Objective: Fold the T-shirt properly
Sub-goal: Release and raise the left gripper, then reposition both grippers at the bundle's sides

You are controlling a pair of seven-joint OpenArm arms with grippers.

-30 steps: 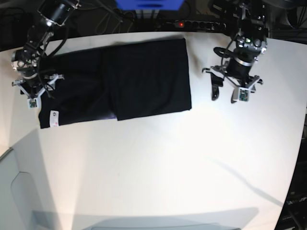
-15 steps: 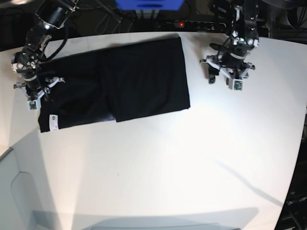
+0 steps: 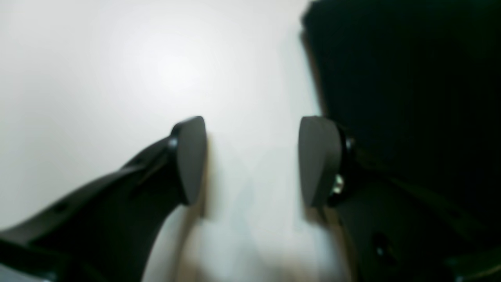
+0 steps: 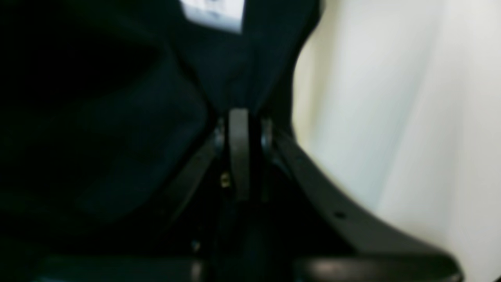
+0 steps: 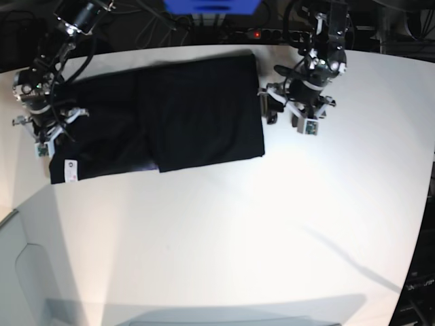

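While one black T-shirt lies flat in the upper left of the base view, its long axis runs left to right across the white table, slightly tilted so the right end sits a little higher in the frame. The folded body makes a broad dark block on the right half, its right edge straight and facing the left gripper; the lower left corner carries one small white label. There are two arms, one at each end of the cloth. The left gripper, in the upper middle right of the base view, stands released: in its wrist view the two dark pads are well apart with bare table between them, and the shirt's edge fills the upper right, just beside the right-hand pad. The right gripper, at the far left of the base view, is clenched on the shirt's left edge; its wrist view shows the fingers pressed together with black cloth gathered between them and the label at the top edge.
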